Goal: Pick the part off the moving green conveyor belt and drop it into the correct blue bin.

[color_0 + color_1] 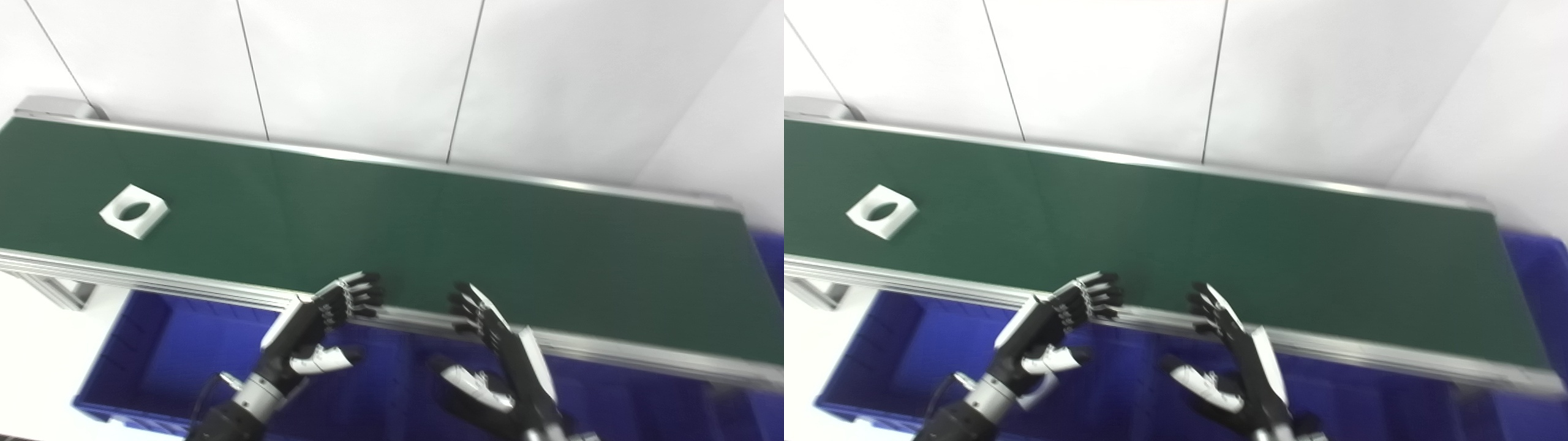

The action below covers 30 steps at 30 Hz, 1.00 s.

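1. One green conveyor belt (429,226) fills most of the scene, running from the upper left to the lower right in front of a white panelled wall (367,67), with a silver metal frame (184,285) along its edges.
2. Blue bins (153,361) sit below the belt's near edge, and another blue bin (1534,263) shows beyond the belt's right end.
3. Left robot hand (334,318) hovers at the belt's near edge above the bins, fingers spread apart and holding nothing.
4. Right robot hand (490,349) hovers just right of it at the same edge, fingers likewise splayed and empty.
5. White square part (134,211) with a round hole lies flat on the belt near its left end, well apart from both hands.
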Each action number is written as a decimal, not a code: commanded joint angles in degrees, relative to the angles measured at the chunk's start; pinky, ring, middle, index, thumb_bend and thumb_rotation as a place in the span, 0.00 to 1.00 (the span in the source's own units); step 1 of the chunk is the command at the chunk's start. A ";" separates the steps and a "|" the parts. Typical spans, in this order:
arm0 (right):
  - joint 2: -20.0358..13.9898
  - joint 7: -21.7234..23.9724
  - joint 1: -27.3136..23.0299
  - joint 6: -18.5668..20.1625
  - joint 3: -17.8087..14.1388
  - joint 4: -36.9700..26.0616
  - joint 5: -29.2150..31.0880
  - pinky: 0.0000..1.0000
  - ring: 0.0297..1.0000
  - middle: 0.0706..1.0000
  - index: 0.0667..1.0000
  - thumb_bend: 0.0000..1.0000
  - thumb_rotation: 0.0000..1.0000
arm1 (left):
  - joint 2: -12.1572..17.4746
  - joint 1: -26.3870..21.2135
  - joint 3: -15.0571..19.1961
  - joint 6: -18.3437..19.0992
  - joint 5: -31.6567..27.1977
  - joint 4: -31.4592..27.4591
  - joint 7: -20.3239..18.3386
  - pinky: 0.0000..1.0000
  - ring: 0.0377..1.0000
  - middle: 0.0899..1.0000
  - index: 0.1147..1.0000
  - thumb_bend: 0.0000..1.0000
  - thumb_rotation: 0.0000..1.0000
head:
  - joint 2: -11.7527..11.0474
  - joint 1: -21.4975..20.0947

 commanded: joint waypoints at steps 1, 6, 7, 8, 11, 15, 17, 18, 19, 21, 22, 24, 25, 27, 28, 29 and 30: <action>0.76 -0.27 -0.86 -3.77 0.07 -0.32 0.47 0.72 0.81 0.84 0.90 0.61 0.47 | 0.62 -1.35 0.39 -1.99 -0.18 -1.49 0.06 0.74 0.76 0.78 0.82 0.87 0.51 | -1.00 1.99; 0.87 -0.20 -1.43 -5.17 0.09 0.65 0.85 0.73 0.82 0.84 0.91 0.56 0.42 | 1.30 -1.60 0.55 -1.34 -0.01 -4.56 0.12 0.73 0.75 0.77 0.80 0.87 0.51 | -3.53 6.15; 0.96 -0.26 -1.53 -5.30 0.07 0.80 0.80 0.73 0.82 0.84 0.90 0.55 0.41 | 1.49 -1.66 0.57 -1.06 -0.05 -5.13 0.04 0.73 0.75 0.77 0.80 0.88 0.51 | -3.94 6.66; 1.08 -0.34 -1.60 -5.40 0.03 0.93 0.76 0.73 0.81 0.84 0.91 0.54 0.40 | 1.74 -1.71 0.56 -0.73 -0.13 -5.73 -0.07 0.73 0.75 0.77 0.79 0.88 0.50 | -4.28 7.08; 1.47 -0.55 -1.80 -5.55 0.03 1.33 0.54 0.72 0.81 0.84 0.91 0.53 0.40 | 2.48 -1.85 0.64 0.50 -0.52 -7.43 -0.38 0.74 0.76 0.77 0.79 0.88 0.49 | -5.57 8.23; 1.83 -0.62 -2.04 -6.12 0.02 2.15 0.48 0.73 0.82 0.84 0.91 0.51 0.40 | 3.29 -1.94 0.88 1.69 -0.30 -9.31 -0.42 0.73 0.76 0.77 0.79 0.88 0.48 | -6.71 9.13; 1.89 -0.51 -2.19 -6.59 -0.02 2.60 0.76 0.73 0.82 0.84 0.91 0.50 0.39 | 3.79 -1.97 0.95 2.60 0.66 -10.65 -0.11 0.73 0.76 0.77 0.79 0.90 0.48 | -7.20 9.70; 1.91 -0.47 -2.25 -6.71 -0.02 2.73 0.86 0.73 0.82 0.84 0.91 0.50 0.39 | 3.96 -1.98 0.98 2.93 0.96 -11.07 -0.02 0.73 0.76 0.77 0.79 0.90 0.49 | -7.20 9.70; 1.91 -0.51 -2.29 -6.84 -0.06 2.88 0.82 0.72 0.82 0.84 0.91 0.50 0.41 | 4.36 -2.17 1.04 3.03 1.64 -11.75 -0.01 0.73 0.76 0.77 0.79 0.90 0.48 | -7.61 10.24; 1.93 -0.59 -2.34 -6.94 -0.15 3.06 0.76 0.72 0.82 0.85 0.92 0.50 0.43 | 5.11 -2.51 1.17 3.58 2.91 -13.07 -0.02 0.73 0.76 0.77 0.79 0.90 0.48 | -8.01 10.86; 1.94 -0.60 -2.35 -6.95 -0.18 3.12 0.82 0.72 0.82 0.85 0.92 0.50 0.44 | 5.42 -2.66 1.25 3.89 3.52 -13.66 0.02 0.73 0.76 0.78 0.79 0.90 0.48 | -8.54 11.77; 1.99 -0.55 -2.30 -6.94 -0.24 3.13 1.06 0.72 0.82 0.85 0.92 0.50 0.44 | 5.97 -2.96 1.33 4.46 4.36 -14.74 0.09 0.72 0.76 0.78 0.79 0.90 0.46 | -8.88 12.33; 1.98 -0.50 -2.26 -6.90 -0.25 3.06 1.12 0.73 0.83 0.85 0.92 0.50 0.45 | 6.31 -3.15 1.36 4.81 4.70 -15.34 0.04 0.72 0.76 0.78 0.79 0.90 0.45 | -8.88 12.33; 1.99 -0.50 -2.17 -7.00 -0.32 3.06 1.31 0.73 0.83 0.86 0.93 0.48 0.44 | 6.89 -3.50 1.38 6.01 5.09 -16.51 -0.03 0.72 0.75 0.78 0.79 0.89 0.43 | -9.03 12.55; 1.99 -0.51 -2.14 -7.15 -0.33 3.09 1.45 0.74 0.83 0.86 0.93 0.48 0.44 | 7.12 -3.64 1.38 6.69 5.16 -17.06 -0.08 0.72 0.75 0.77 0.78 0.89 0.42 | -9.26 12.79; 1.99 -0.52 -2.12 -7.25 -0.34 3.11 1.55 0.74 0.83 0.86 0.93 0.47 0.43 | 7.27 -3.71 1.34 7.14 5.18 -17.40 -0.09 0.72 0.75 0.77 0.78 0.89 0.41 | -9.26 12.79; 1.91 -0.51 -2.07 -7.34 -0.30 3.03 1.45 0.74 0.83 0.86 0.93 0.47 0.43 | 7.58 -3.87 1.28 7.55 5.20 -17.81 -0.25 0.72 0.75 0.77 0.78 0.89 0.40 | -9.26 12.79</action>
